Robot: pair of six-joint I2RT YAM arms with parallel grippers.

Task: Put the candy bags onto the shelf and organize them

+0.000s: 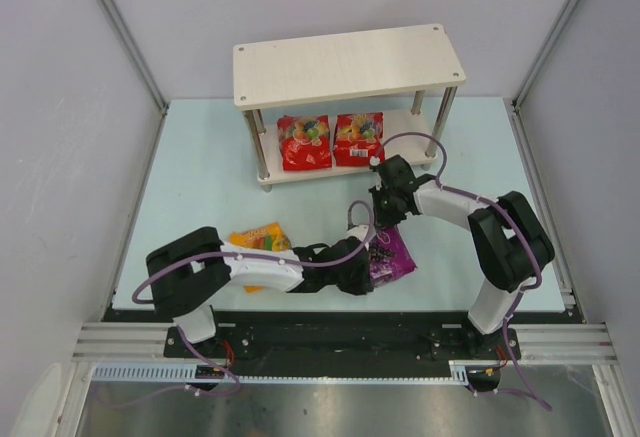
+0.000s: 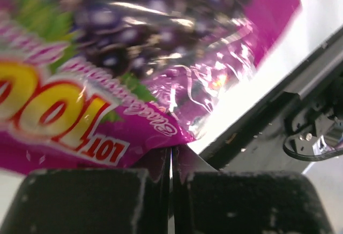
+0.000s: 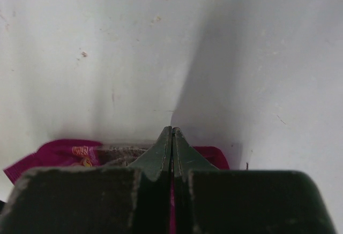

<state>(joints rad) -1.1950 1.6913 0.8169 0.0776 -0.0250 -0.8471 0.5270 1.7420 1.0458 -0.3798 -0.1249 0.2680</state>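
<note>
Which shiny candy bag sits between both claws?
The glossy purple pouch; the two red pouches are on the pale wooden shelf, the orange-yellow one lies left.

The right hand (image 3: pixel 171 133) has its two dark fingers (image 3: pixel 153 161) pressed flat together, tips pointing at the pale, speckled surface (image 3: pixel 107 46). A purple candy bag (image 3: pixel 59 156) lies just behind them, showing on both sides, with a magenta sliver in their seam.

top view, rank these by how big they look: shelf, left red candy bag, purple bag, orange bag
1. shelf
2. left red bag
3. purple bag and orange bag: both are partly hidden and show less than the red one, so they are not ranked against each other
</note>
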